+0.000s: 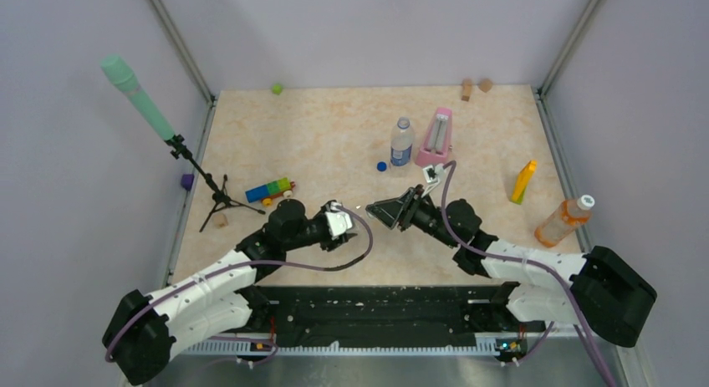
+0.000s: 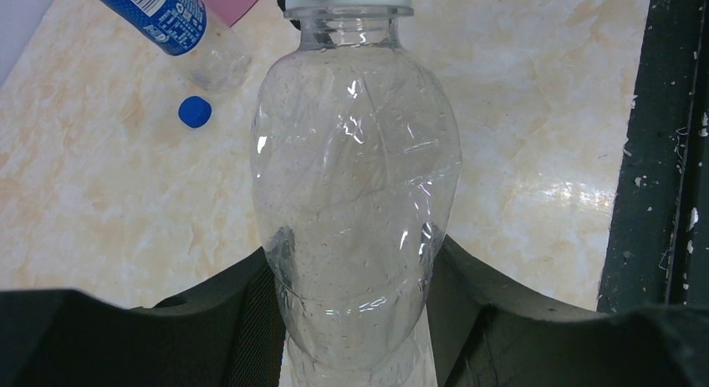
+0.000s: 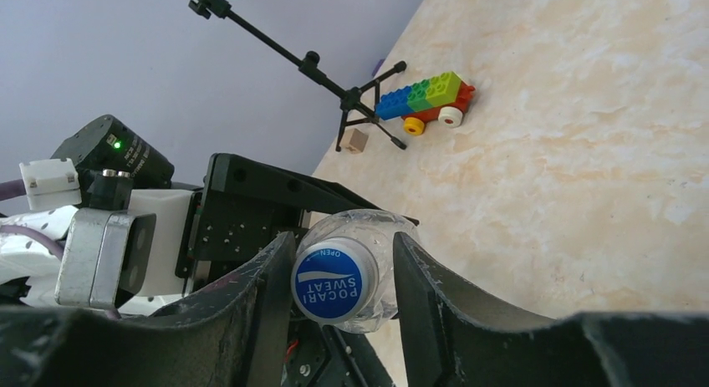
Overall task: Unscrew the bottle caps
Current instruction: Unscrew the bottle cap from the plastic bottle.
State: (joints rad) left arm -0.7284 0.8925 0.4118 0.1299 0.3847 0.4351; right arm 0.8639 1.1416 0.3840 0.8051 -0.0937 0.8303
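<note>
while left jaws pinch the clear bottle point(image 2: 355, 195) | right jaws flank its "pocari sweat" cap point(image 3: 334, 280) | grip unclear

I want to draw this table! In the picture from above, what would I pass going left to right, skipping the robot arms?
green microphone → brick car → blue cap → blue-label bottle → pink metronome → yellow thing → orange bottle
</note>
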